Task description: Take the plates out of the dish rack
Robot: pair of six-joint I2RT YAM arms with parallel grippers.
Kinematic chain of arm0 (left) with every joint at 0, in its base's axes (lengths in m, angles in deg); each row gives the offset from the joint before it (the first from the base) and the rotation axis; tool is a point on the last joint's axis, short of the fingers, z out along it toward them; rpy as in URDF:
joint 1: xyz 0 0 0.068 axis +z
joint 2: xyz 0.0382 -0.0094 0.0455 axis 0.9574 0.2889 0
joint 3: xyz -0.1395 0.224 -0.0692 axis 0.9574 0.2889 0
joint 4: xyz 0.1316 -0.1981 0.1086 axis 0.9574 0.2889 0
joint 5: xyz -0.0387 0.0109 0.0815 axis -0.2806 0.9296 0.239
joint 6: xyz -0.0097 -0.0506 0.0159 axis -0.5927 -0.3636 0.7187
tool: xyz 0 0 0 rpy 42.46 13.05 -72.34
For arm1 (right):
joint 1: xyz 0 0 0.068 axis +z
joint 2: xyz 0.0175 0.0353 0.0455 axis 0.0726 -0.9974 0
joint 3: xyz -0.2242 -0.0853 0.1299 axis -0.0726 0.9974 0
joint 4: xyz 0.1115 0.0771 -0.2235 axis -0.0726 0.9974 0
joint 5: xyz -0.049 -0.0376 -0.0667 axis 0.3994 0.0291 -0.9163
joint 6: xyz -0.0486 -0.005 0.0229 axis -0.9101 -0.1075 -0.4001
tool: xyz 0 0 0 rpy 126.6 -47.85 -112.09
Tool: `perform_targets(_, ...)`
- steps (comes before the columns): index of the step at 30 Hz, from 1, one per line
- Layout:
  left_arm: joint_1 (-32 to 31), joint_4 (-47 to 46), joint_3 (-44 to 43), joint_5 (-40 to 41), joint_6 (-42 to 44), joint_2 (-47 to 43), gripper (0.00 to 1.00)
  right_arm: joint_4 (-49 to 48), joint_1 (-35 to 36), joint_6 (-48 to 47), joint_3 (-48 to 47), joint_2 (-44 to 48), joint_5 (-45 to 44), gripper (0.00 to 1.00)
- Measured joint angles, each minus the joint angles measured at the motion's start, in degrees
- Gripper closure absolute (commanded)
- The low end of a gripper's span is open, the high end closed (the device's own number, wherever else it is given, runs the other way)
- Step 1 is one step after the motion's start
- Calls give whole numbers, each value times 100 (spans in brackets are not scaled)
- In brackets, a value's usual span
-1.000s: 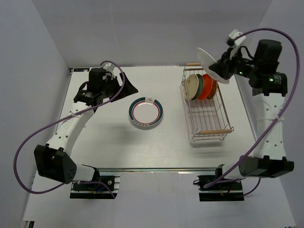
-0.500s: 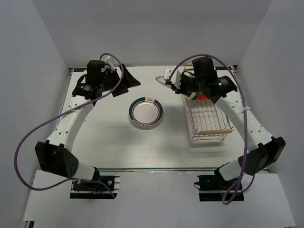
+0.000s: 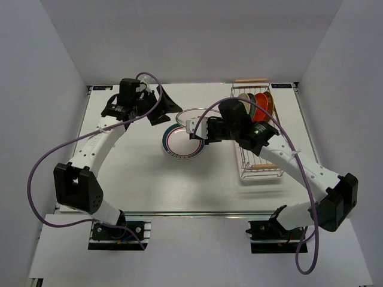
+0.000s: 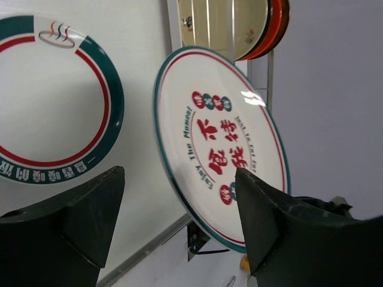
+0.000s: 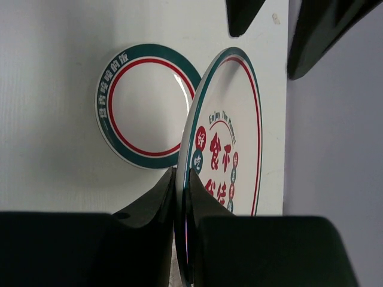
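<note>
top external: table (image 3: 131,179) carries the rack (image 3: 263,170) at right, with plates (image 3: 257,106) standing at its far end. a flat plate (image 3: 179,146) lies mid-table. the right gripper (image 5: 181,179) pinches a lettered plate (image 5: 230,137) by its rim, on edge above the flat one. the left gripper (image 4: 178,176) is spread wide and empty, facing it.
</note>
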Motion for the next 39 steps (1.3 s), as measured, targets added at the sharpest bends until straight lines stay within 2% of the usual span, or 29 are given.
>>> perform_targets(1, 0, -57, 96, -33, -17, 0, 21, -92, 48, 7, 57, 33, -15, 100)
perform_targets(2, 0, -96, 181, -61, -35, 0, 30, -197, 90, 17, 96, 57, -26, 100)
perform_targets(8, 2, -417, 695, -225, -120, -59, 39, -597, 374, 66, 160, 63, -85, 100)
perform_targets(11, 0, -538, 866, -284, -155, -127, 57, -673, 505, 94, 214, 57, -105, 100)
perform_targets(12, 0, -562, 870, -315, -162, -129, 70, -688, 542, 101, 227, 55, -107, 100)
perform_targets(14, 9, -610, 874, -297, -372, -131, 83, -767, 625, 46, 291, 55, -170, 95)
perform_targets(15, 42, -584, 876, -302, -551, -131, 95, -791, 673, 31, 315, 44, -192, 94)
perform_targets(16, 72, -564, 876, -291, -785, -131, 100, -855, 715, 17, 378, 39, -232, 91)
perform_targets(19, 120, -463, 887, -232, -1123, -131, 100, -1064, 804, 48, 533, 35, -334, 72)
perform_targets(20, 111, -479, 892, -227, -1075, -136, 100, -1088, 804, 164, 568, 35, -328, 56)
perform_targets(21, 87, -520, 894, -229, -938, -142, 100, -1091, 800, 328, 590, 35, -310, 49)
perform_targets(22, 59, -546, 894, -208, -778, -151, 100, -1147, 789, 470, 629, 35, -310, 17)
perform_targets(23, 35, -568, 894, -197, -673, -153, 100, -1215, 769, 638, 678, 55, -293, 11)
perform_targets(26, 11, -560, 894, -111, -323, -151, 100, -1416, 730, 1080, 850, 162, -304, 11)
perform_targets(30, 20, -533, 896, 223, 2, -151, 100, -1471, 702, 2111, 1088, 483, -636, 11)
perform_targets(39, 39, -651, 1384, 1200, 820, -22, 100, -1246, 385, 4977, 1609, 1246, -3049, 11)
